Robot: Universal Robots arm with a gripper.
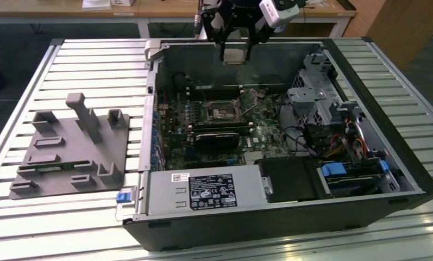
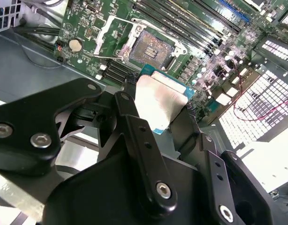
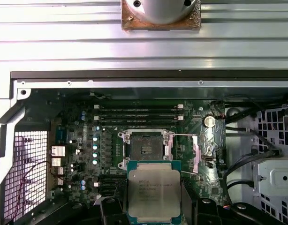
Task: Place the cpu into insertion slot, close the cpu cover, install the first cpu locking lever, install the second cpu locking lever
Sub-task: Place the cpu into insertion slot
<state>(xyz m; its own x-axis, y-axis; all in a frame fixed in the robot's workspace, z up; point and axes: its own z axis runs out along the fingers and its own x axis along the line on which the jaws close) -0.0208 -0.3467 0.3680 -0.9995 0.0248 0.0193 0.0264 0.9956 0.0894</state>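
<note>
My gripper (image 1: 234,46) hangs above the back wall of the open computer case and is shut on the cpu (image 1: 234,56), a flat silvery square chip. In both wrist views the cpu (image 3: 154,194) (image 2: 160,101) sits between the black fingers (image 2: 130,117), clear of the board. The insertion slot (image 1: 221,111) (image 3: 145,149) (image 2: 151,47) lies open on the green motherboard, its dark centre exposed. The cpu cover (image 3: 196,154) is swung open to one side of the socket, with a thin lever wire beside it.
A grey fixture plate (image 1: 71,147) with upright blocks lies on the slatted table at the exterior view's left. Inside the case are a long black block (image 1: 216,138), the power supply (image 1: 194,193), a metal drive cage (image 1: 311,98), cables and memory slots (image 3: 134,112).
</note>
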